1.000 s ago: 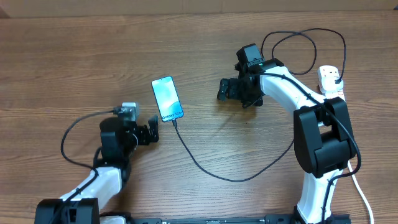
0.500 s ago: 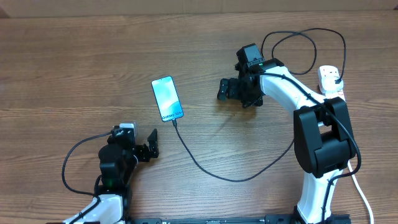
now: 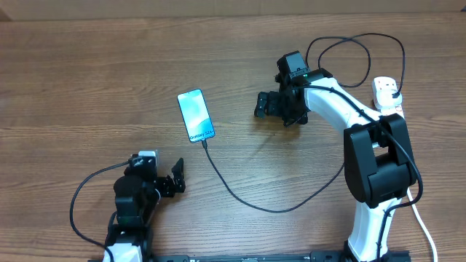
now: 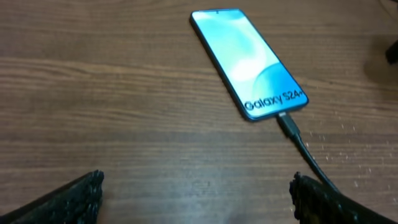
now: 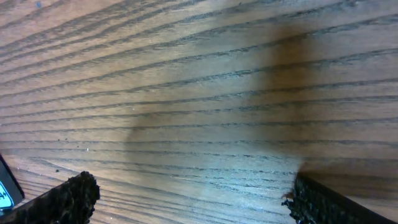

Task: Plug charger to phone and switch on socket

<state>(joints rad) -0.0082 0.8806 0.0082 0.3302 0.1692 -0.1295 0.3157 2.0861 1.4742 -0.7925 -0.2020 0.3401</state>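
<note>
The phone (image 3: 196,115) lies flat on the wooden table with its light blue screen lit; it also shows in the left wrist view (image 4: 249,62) reading "Galaxy S24+". The charger cable (image 3: 247,200) has its connector tip (image 4: 287,123) in the phone's lower end and loops right and up toward the socket (image 3: 386,93), a white power strip at the right edge. My left gripper (image 3: 178,177) is open and empty, below and left of the phone. My right gripper (image 3: 261,104) is open and empty, right of the phone, above bare wood.
A black cable loop (image 3: 357,51) lies behind the right arm near the socket. The right arm's base (image 3: 325,255) stands at the right. A thick white cord (image 3: 426,229) runs down the right edge.
My left arm has pulled back toward the front edge, away from the phone, with its gripper open. The right arm, phone and cable have not moved.
</note>
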